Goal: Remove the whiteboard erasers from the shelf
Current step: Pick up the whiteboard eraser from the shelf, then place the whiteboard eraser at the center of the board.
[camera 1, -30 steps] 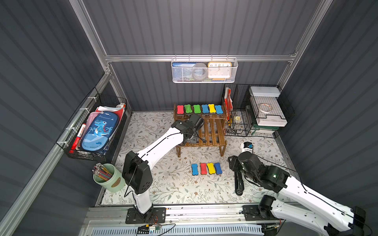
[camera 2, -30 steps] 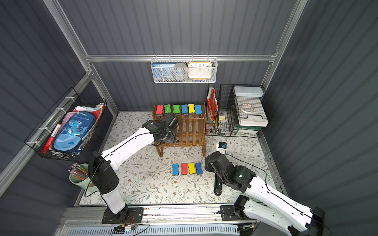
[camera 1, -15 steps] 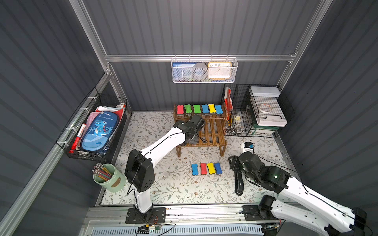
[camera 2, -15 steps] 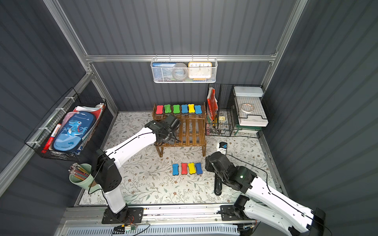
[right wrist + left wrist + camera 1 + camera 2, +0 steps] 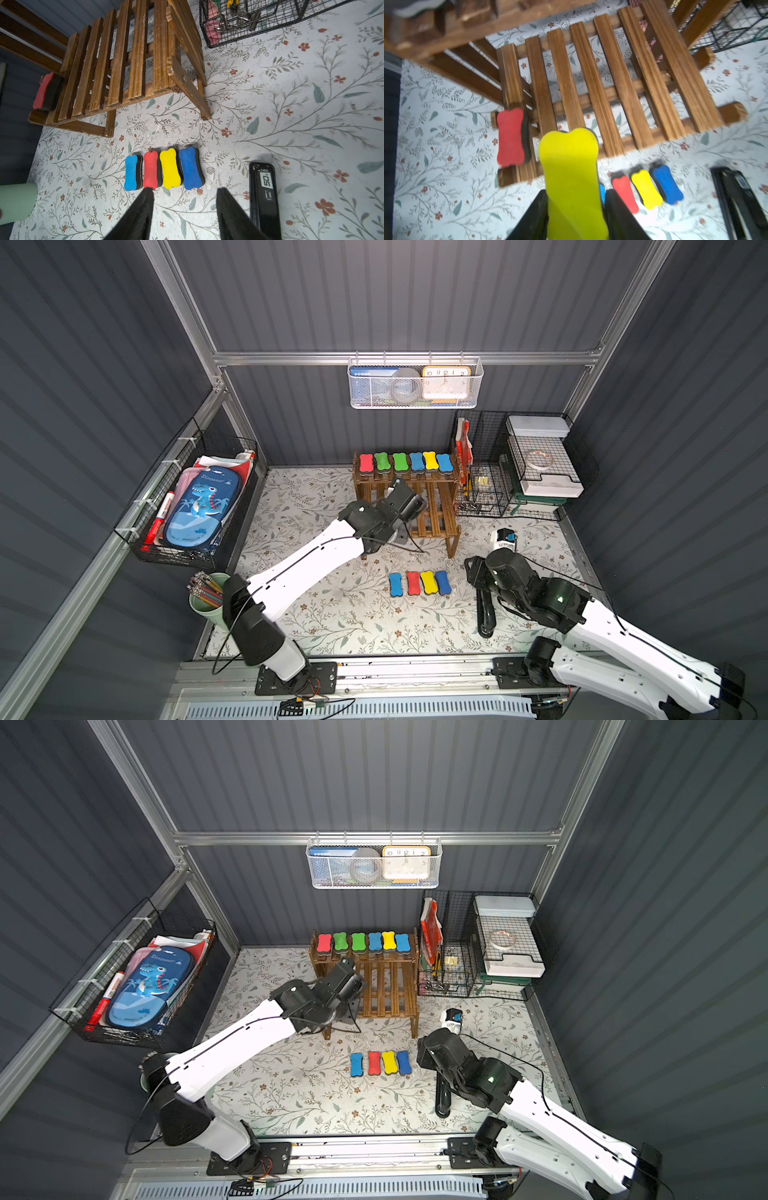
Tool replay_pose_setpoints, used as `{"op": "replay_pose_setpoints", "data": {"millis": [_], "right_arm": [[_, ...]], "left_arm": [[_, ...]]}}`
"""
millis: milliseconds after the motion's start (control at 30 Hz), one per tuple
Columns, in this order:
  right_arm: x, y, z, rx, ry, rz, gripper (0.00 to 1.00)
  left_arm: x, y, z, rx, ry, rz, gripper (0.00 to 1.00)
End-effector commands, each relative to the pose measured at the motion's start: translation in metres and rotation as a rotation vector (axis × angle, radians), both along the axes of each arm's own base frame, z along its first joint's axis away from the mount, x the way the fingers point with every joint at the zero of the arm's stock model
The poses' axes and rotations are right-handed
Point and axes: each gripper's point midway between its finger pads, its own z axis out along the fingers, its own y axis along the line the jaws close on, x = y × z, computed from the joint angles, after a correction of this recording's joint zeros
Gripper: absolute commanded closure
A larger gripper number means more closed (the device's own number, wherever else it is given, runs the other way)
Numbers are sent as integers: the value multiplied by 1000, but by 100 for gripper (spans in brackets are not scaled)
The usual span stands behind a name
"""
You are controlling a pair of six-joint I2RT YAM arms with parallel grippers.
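Now the left hand has clamped a yellow eraser over the lower tier of the shelf. A second ago its jaws stood wider, so a fifth removal looks under way. Six erasers line the top tier, a red eraser sits on the lower tier's end slat, and a row of four erasers lies on the worktop. The right hand hangs open and empty just short of that row. Only the left wrist view shows the grip; the top views, where the arm hides it, alone show the top tier.
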Motion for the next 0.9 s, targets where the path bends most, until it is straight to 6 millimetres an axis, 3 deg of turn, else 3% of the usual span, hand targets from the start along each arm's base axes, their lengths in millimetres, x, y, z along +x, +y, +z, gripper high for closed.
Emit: {"op": "replay_pose_setpoints", "data": {"millis": [0,167,467,633,867], "right_arm": [[0,-3,0,2,-2,-11,47],[0,-3,0,3,0,-14,47],[-2,-5,-3,5,7,-20,47],[-1,-5,-2,5,5,-21,47],[-2,-7,-2,7,2,-24,47]], "left_arm": [[-24,33,-11,-9,29,111,54],[-59,41,-56,-22,104,122,54],[-85,27,-149,-47,292,89,57],[-83,17,-173,-13,316,51,59],[-74,25,-196,37,357,80,61]]}}
